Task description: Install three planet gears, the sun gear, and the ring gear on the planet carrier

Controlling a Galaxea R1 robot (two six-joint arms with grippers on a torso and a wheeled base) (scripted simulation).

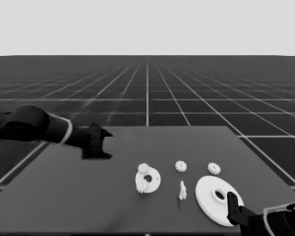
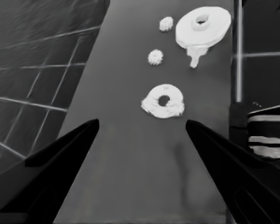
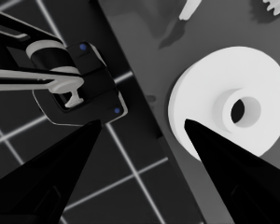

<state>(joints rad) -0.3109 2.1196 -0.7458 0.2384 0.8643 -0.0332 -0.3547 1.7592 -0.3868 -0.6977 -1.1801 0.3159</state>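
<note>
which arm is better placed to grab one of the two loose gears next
Right, probably. Its end effector sits open at the table's near right corner by the larger round part, with the loose gears just beyond. The left end effector waits at the left end, past the smaller round part.

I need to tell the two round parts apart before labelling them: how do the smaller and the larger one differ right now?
The larger round part looks about twice as wide as the smaller round part. The smaller carries two gears on its rim; the larger carries none. The larger lies under the right gripper; the smaller lies near the table's middle, apart from both grippers. Both are white, flat, with a middle hole.
</note>
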